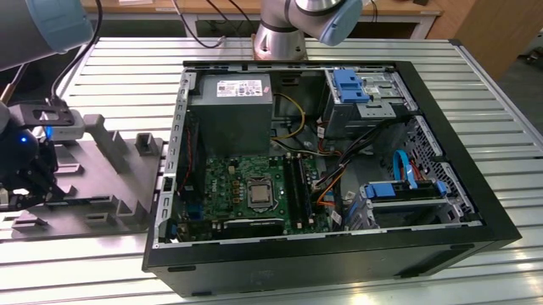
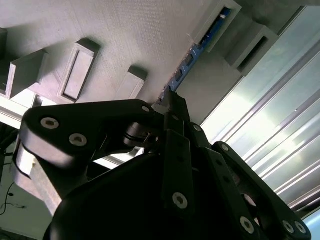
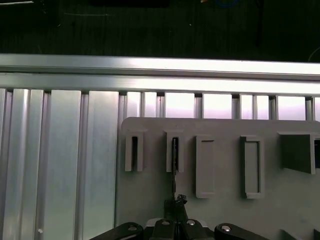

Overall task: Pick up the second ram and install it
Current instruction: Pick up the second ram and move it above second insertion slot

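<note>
Grey plastic lies under my gripper (image 2: 170,102): one holder (image 3: 225,210) resting on the ribbed aluminium surface (image 3: 65,165). My fingers are drawn together, clamped on the near end of the second ram (image 2: 192,55). It stands on edge in the holder and runs straight away from my fingertips. I count one stick.

In the first wrist view I count five raised pockets in a row on the holder, just beyond the gripper: two narrow slotted blocks, two rectangular frames and one wider open box. The ram is a thin dark line there, seen edge-on, sitting in the narrow block directly ahead of me.

The second wrist view adds the flat side of the stick, with its blue board and dark chips along it, its far end sitting in one of the holder's blocks.

The exterior view takes in one open computer case (image 1: 339,260), well apart from my gripper and past the holder's far edge. Inside it are one green motherboard (image 1: 229,184), one grey power-supply box (image 1: 229,121) and one square silver processor (image 1: 257,190).
</note>
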### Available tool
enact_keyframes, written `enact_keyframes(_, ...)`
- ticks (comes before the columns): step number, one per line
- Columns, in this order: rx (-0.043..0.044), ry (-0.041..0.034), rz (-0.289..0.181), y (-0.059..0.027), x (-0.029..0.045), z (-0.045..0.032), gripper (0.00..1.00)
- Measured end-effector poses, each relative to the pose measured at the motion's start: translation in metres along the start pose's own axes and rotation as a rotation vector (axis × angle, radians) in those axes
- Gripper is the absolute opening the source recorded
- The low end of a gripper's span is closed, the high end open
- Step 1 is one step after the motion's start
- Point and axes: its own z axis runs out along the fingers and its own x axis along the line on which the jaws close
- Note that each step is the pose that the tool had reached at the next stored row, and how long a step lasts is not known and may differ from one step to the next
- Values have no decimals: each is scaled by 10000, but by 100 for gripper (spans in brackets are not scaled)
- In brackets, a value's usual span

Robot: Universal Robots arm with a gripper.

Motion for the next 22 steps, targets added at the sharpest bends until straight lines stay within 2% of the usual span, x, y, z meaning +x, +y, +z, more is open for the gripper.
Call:
enact_keyframes(14, 10, -33, -3, 2, 13, 5, 11)
enact_keyframes(16, 13, -33, -2, 4, 13, 5, 23)
enact_keyframes(19, 14, -32, -2, 4, 13, 5, 29)
enact_keyframes(20, 14, -33, -2, 5, 13, 5, 36)
enact_keyframes(22, 16, -34, -2, 5, 13, 8, 36)
